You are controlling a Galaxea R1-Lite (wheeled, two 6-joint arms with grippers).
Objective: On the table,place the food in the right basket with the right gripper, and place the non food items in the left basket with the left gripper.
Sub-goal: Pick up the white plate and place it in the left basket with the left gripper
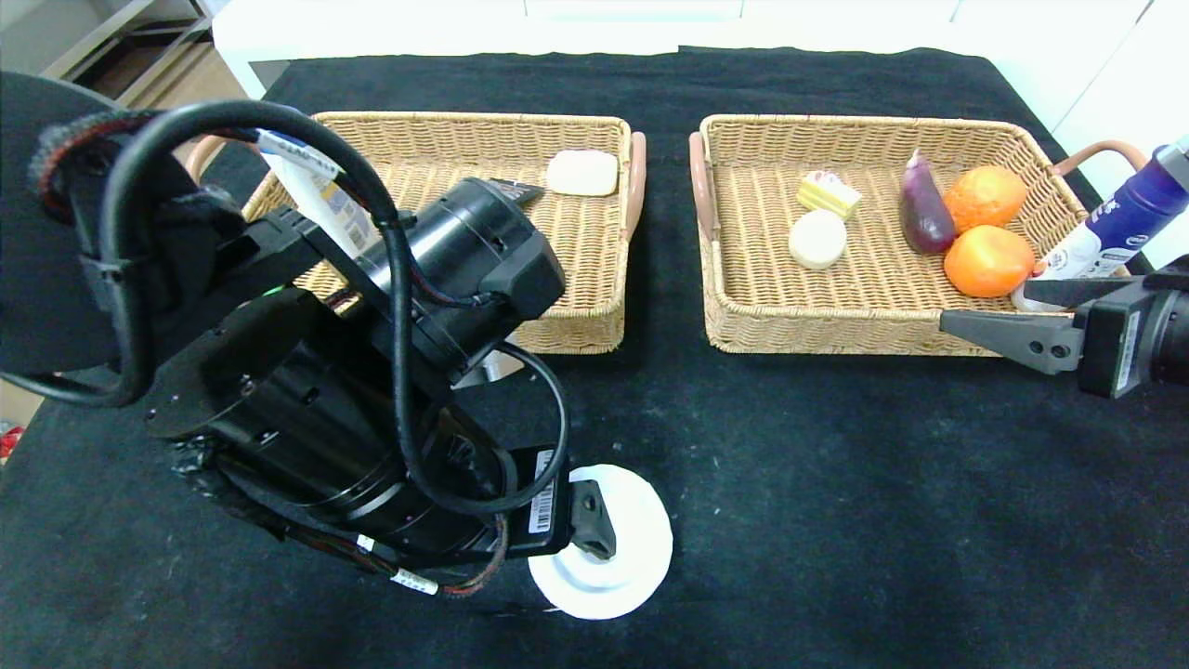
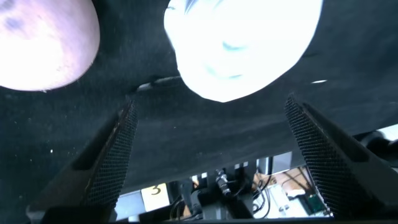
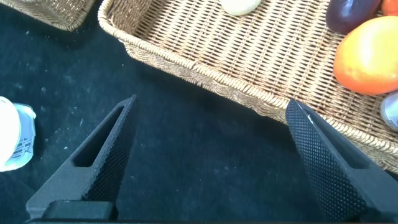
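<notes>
On the black surface, the left claw hangs wide open and empty over the round white dish, a pinkish bun nearby. The right claw, also spread and empty, sits beside the right basket holding cake slice and cream bun.

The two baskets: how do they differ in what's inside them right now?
The right basket holds food: a yellow cake slice, a cream-white bun, an eggplant and two oranges. The left basket shows a pale soap-like block, a dark flat item and a white bottle, and is partly hidden by the left arm, while the right one is in full view. Both are rectangular wicker baskets with handles, side by side.
</notes>
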